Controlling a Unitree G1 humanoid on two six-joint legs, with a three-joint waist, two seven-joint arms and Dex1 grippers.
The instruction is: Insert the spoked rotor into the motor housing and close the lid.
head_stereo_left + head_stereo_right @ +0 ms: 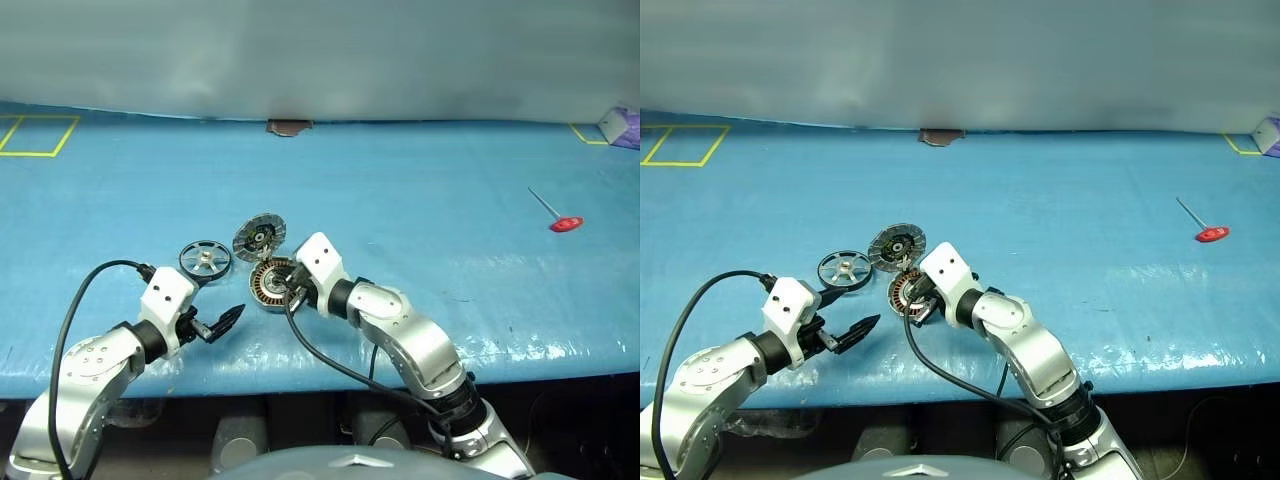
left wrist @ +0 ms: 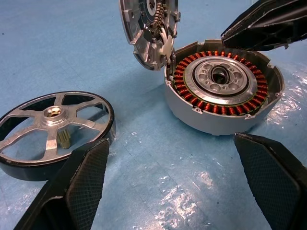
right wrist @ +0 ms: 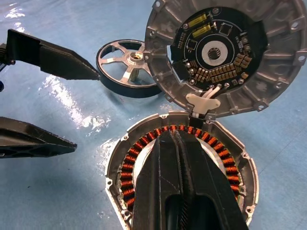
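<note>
A lab or test bench: a counter [image 1: 420, 200] under blue sheeting, yellow tape squares [image 1: 38, 135], a red-handled key [image 1: 558, 215], plain grey backdrop [image 1: 320, 55].

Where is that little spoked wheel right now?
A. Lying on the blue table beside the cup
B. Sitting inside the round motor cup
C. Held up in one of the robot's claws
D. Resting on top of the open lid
A: the spoked rotor lies flat on the blue table, apart from the motor housing, whose copper windings are uncovered under the raised lid.
</note>
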